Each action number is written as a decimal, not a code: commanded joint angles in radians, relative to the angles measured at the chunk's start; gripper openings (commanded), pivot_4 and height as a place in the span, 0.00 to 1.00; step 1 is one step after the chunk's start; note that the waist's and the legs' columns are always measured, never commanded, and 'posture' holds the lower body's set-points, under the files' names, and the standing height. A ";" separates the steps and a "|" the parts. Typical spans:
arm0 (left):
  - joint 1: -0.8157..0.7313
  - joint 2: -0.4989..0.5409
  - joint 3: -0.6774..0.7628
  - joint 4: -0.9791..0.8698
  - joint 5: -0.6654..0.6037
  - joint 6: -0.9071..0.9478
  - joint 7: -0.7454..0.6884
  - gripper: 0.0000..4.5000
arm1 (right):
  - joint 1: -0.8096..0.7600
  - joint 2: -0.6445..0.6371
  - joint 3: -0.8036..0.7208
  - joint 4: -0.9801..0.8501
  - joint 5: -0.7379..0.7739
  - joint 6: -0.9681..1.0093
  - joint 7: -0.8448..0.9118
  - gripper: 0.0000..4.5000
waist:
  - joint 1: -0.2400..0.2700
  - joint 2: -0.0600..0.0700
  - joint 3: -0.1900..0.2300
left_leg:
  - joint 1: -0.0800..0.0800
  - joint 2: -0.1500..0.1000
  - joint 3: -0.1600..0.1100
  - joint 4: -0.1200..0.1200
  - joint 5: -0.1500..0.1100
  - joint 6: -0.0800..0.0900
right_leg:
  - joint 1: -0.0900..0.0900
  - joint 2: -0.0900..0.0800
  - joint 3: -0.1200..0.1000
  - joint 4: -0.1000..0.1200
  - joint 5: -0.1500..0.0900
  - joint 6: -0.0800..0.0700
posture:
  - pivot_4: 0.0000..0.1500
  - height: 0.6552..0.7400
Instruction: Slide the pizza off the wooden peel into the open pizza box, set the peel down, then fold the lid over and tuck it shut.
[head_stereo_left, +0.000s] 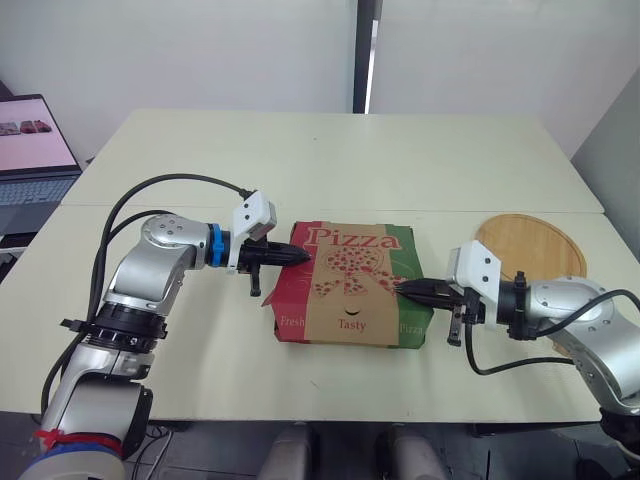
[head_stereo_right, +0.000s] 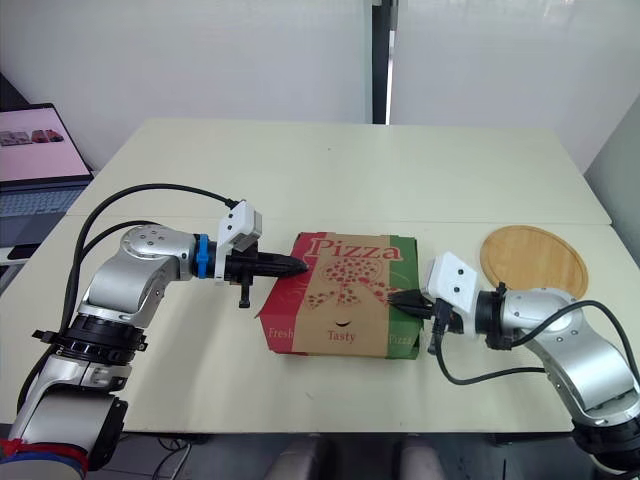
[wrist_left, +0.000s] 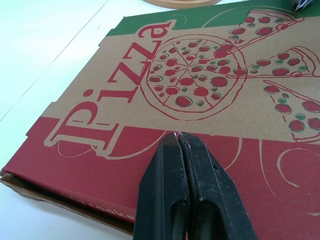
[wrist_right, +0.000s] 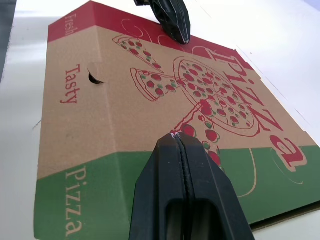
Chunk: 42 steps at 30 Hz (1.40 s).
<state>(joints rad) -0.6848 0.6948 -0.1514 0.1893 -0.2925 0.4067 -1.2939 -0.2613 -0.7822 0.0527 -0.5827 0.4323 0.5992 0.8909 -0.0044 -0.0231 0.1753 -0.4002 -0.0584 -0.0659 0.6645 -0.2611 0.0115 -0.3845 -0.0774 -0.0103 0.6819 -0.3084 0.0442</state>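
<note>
At the far left a laptop sits open on a neighbouring desk, just off the edge of the pale table. Next comes the left gripper, reaching in from the left with its two black fingers clenched flat against each other and nothing between them. Their tip rests on the red side strip of the pizza box. The box lies in the middle of the table, near the front edge, with its lid folded down so that the printed "Pizza" lettering and pizza drawing face up. In the left wrist view a sliver of brown cardboard shows under the lid's red corner, so the lid may sit slightly raised there, though the front flap's tuck cannot be judged for certain. On the opposite side the right gripper meets the box from the right. Its fingers are likewise pressed tight together and hold nothing, with their tip on the green strip of the lid. Further right, behind the right arm, the round wooden peel lies flat on the table, apart from the box.
</note>
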 joint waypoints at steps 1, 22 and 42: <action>0.005 -0.002 0.013 -0.015 0.000 0.000 0.011 0.00 | -0.021 0.001 -0.037 -0.032 0.040 -0.001 0.001 0.00 | 0.000 0.000 0.000 | 0.000 0.000 0.000 0.000 0.000 0.000 | 0.000 0.000 0.000 0.000 0.000 0.000 | 1.00 0.86; 0.184 0.231 0.092 -0.227 -0.089 0.115 -0.079 0.00 | -0.030 -0.002 0.082 0.051 -0.092 -0.109 0.025 0.00 | -0.006 0.000 0.000 | 0.000 0.000 -0.001 -0.001 0.000 0.000 | 0.000 0.000 0.000 -0.001 0.000 0.000 | 1.00 0.86; 0.161 0.173 0.071 -0.216 -0.064 0.118 -0.036 0.00 | -0.083 0.020 0.150 0.070 -0.166 -0.126 0.024 0.00 | 0.001 0.000 0.000 | 0.000 0.000 0.000 -0.001 0.000 0.000 | 0.000 0.000 0.000 0.000 0.000 0.000 | 1.00 0.86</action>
<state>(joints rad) -0.4925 0.8498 -0.1223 -0.0059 -0.3193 0.5193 -1.3222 -0.3324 -0.7652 0.2011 -0.5051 0.2720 0.4788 0.9143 -0.0030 -0.0231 0.1753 -0.4004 -0.0581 -0.0664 0.6639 -0.2613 0.0118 -0.3848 -0.0775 -0.0103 0.6818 -0.3084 0.0442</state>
